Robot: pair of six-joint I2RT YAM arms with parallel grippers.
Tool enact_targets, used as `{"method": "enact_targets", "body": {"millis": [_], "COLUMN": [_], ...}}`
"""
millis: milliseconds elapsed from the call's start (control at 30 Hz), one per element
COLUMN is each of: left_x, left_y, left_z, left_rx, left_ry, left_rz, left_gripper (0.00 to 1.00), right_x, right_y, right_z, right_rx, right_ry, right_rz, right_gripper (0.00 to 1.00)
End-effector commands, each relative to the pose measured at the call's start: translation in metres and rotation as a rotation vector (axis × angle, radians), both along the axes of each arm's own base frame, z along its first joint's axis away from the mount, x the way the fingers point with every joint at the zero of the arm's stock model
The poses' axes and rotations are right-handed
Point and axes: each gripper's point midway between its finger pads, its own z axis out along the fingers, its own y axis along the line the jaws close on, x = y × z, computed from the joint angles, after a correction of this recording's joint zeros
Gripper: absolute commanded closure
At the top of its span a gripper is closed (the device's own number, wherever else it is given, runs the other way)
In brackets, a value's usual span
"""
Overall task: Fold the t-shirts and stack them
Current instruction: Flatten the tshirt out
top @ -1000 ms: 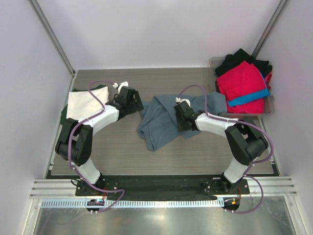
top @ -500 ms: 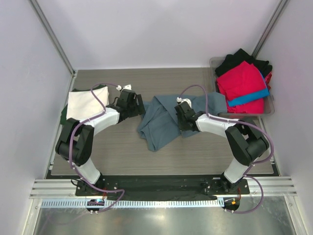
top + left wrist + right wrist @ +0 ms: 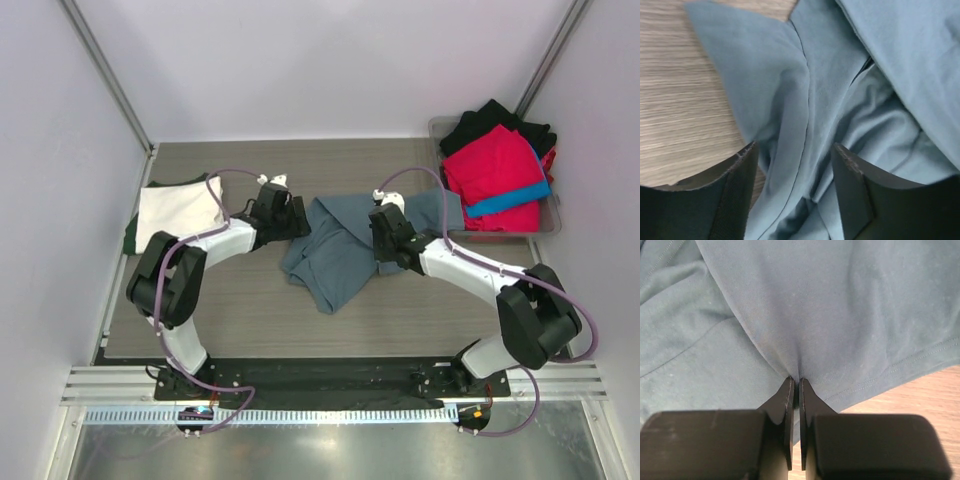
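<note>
Now | left claw (image 3: 795,150) agape over slate t-shirt (image 3: 335,265) (crumpled) | right claw (image 3: 796,382) pinching it

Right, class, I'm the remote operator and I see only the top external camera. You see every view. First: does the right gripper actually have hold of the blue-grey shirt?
Observer: Yes. The right wrist view shows the right gripper shut on a pinch of the blue-grey shirt, close to its stitched hem.
Operator: And the left one?
Observer: The left gripper is open, with its fingers either side of a rumpled fold of that shirt. It is not clamped on it.
Operator: Is there any bare surface beside it?
Observer: Yes. The wood-grain table shows just outside one finger, where the shirt's edge ends.
</note>
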Motion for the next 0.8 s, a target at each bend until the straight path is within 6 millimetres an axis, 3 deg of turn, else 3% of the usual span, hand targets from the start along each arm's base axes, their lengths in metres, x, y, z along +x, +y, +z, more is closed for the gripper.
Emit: {"method": "enact_targets", "body": {"millis": [0, 133, 167, 233, 267, 333, 367, 467, 500, 567, 600, 733, 767], "left_x": [0.01, 0.005, 0.004, 0.002, 0.002, 0.0, -0.002, 0.001, -0.005, -0.007, -0.009, -0.014, -0.015], "left_y": [-0.012, -0.011, -0.012, -0.013, -0.013, -0.005, 0.001, 0.025, 0.032, 0.045, 0.05, 0.06, 0.06], "left_z": [0.005, -0.008, -0.009, -0.008, 0.003, 0.017, 0.038, 0.076, 0.094, 0.11, 0.12, 0.121, 0.117], "left_rx": [-0.013, -0.002, -0.006, -0.014, -0.025, -0.006, -0.005, 0.058, 0.066, 0.085, 0.076, 0.066, 0.07], "left_ry": [-0.019, 0.019, 0.024, 0.027, 0.008, -0.022, -0.052, -0.127, -0.149, -0.176, -0.198, -0.194, -0.184], "left_rz": [-0.027, -0.029, -0.036, -0.045, -0.044, -0.017, -0.008, 0.075, 0.09, 0.139, 0.157, 0.184, 0.182], "left_gripper": [0.4, 0.53, 0.68, 0.86, 1.0, 1.0, 1.0, 1.0, 1.0, 1.0, 1.0, 1.0, 1.0], "right_x": [-0.006, -0.01, -0.011, -0.011, -0.011, -0.01, -0.011, -0.013, -0.013, -0.015, -0.016, -0.021, -0.022], "right_y": [-0.007, -0.011, -0.011, -0.012, -0.012, -0.014, -0.014, -0.016, -0.016, -0.018, -0.018, -0.015, -0.012], "right_z": [0.009, 0.013, 0.013, 0.014, 0.014, 0.018, 0.019, 0.017, 0.015, 0.009, 0.005, -0.003, -0.004], "right_rx": [-0.012, -0.003, -0.001, -0.001, 0.0, 0.002, 0.003, 0.001, -0.003, -0.012, -0.014, 0.007, 0.017], "right_ry": [-0.017, -0.029, -0.028, -0.032, -0.033, -0.044, -0.044, -0.044, -0.039, -0.025, -0.013, 0.003, 0.009], "right_rz": [-0.008, -0.023, -0.023, -0.025, -0.025, -0.034, -0.034, -0.037, -0.039, -0.044, -0.043, -0.035, -0.02], "right_gripper": [0.99, 0.99, 0.99, 0.99, 0.99, 0.96, 0.85, 0.78, 0.81, 0.96, 0.99, 0.98, 0.92]}}
